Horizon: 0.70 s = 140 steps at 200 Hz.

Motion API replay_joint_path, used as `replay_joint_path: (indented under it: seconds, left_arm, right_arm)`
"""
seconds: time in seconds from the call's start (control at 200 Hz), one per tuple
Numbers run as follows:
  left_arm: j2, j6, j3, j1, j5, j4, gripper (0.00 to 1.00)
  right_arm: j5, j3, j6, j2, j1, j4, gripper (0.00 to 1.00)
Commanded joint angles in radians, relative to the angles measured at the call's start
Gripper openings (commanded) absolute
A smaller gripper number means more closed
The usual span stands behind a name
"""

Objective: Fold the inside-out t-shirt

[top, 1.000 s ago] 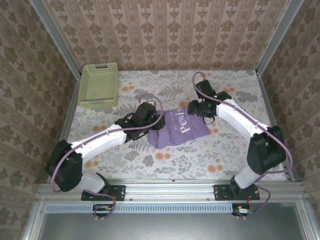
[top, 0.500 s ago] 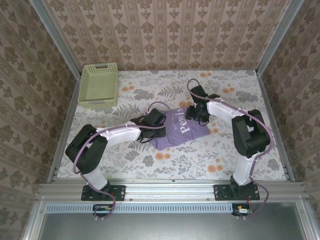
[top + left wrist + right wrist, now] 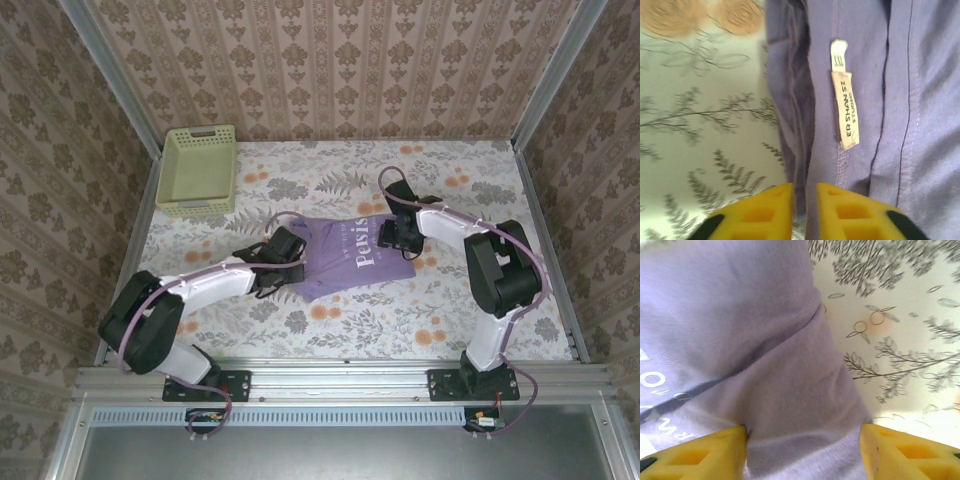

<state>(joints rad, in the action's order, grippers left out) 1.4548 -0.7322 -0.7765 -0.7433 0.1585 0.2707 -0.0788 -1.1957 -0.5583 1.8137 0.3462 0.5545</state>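
The inside-out t-shirt (image 3: 345, 265) lies bunched mid-table, lavender with white lettering facing up. My left gripper (image 3: 297, 264) is at its left edge. In the left wrist view that gripper (image 3: 805, 194) has its yellow fingers (image 3: 765, 210) almost together, empty over the shirt's edge, just below the cream neck tag (image 3: 845, 115). My right gripper (image 3: 399, 238) is at the shirt's right edge. In the right wrist view this gripper (image 3: 802, 435) stands wide open, with a hump of the purple cloth (image 3: 740, 315) between its fingers (image 3: 705, 455).
A pale green plastic basket (image 3: 198, 170) stands at the back left corner. Floral tablecloth (image 3: 340, 330) lies bare in front of the shirt and at the far right (image 3: 480, 175). Patterned walls and metal rails close in the table on three sides.
My left gripper came down over the shirt's left edge and drew back to the left. The right gripper slid a little nearer along the right edge.
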Motion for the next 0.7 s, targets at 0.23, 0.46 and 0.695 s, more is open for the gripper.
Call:
replay_joint_path:
  seconds: [0.23, 0.46, 0.695]
  left_arm:
    - [0.117, 0.109, -0.295, 0.051, -0.079, 0.008, 0.42]
    - [0.415, 0.116, -0.473, 0.169, -0.206, -0.085, 0.39]
    - [0.537, 0.116, -0.506, 0.246, -0.204, -0.081, 0.31]
  right_arm:
    - [-0.027, -0.239, 0.109, 0.046, 0.030, 0.028, 0.63]
    - [0.037, -0.343, 0.097, 0.203, 0.004, 0.029, 0.63]
    - [0.027, -0.180, 0.009, 0.200, -0.086, -0.002, 0.62]
